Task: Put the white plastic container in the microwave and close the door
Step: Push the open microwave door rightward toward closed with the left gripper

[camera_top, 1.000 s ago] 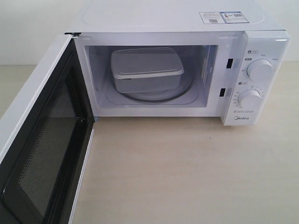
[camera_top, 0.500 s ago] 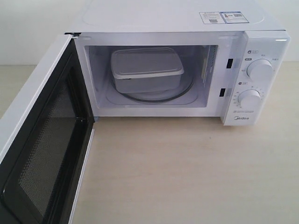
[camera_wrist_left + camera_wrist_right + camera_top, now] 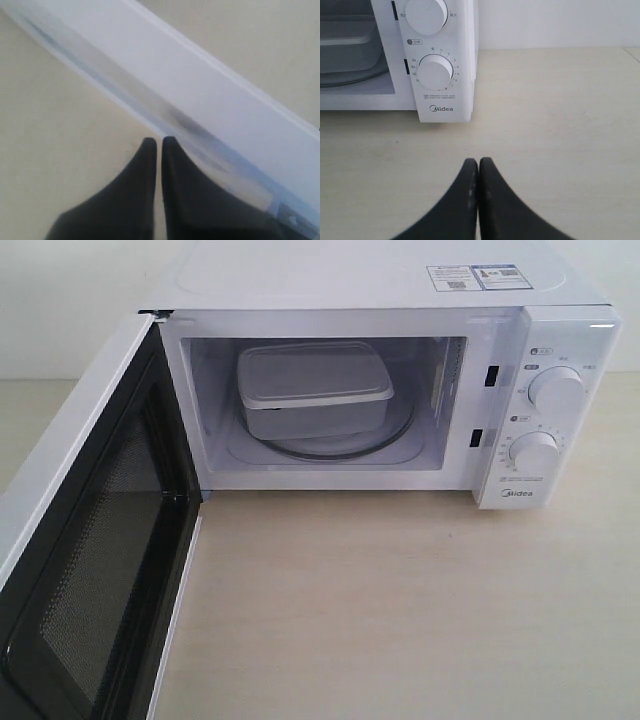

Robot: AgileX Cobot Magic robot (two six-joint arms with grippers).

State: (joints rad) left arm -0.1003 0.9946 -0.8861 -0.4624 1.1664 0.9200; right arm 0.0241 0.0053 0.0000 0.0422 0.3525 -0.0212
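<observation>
The white plastic container (image 3: 312, 390) rests on the glass turntable inside the white microwave (image 3: 380, 285), lid on. Part of it also shows in the right wrist view as the container (image 3: 345, 47) behind the cavity's edge. The door (image 3: 95, 540) stands wide open at the left, its black mesh inner face toward the camera. Neither gripper shows in the exterior view. My left gripper (image 3: 159, 142) is shut with nothing in it, close to the door's white edge (image 3: 210, 95). Over the bare table my right gripper (image 3: 478, 162) is shut and empty, in front of the dial panel (image 3: 436, 72).
The microwave stands on a pale wooden table (image 3: 400, 610) against a white wall (image 3: 60, 300). Two round dials (image 3: 556, 390) sit on the panel at the right. The open door spans the table's left side.
</observation>
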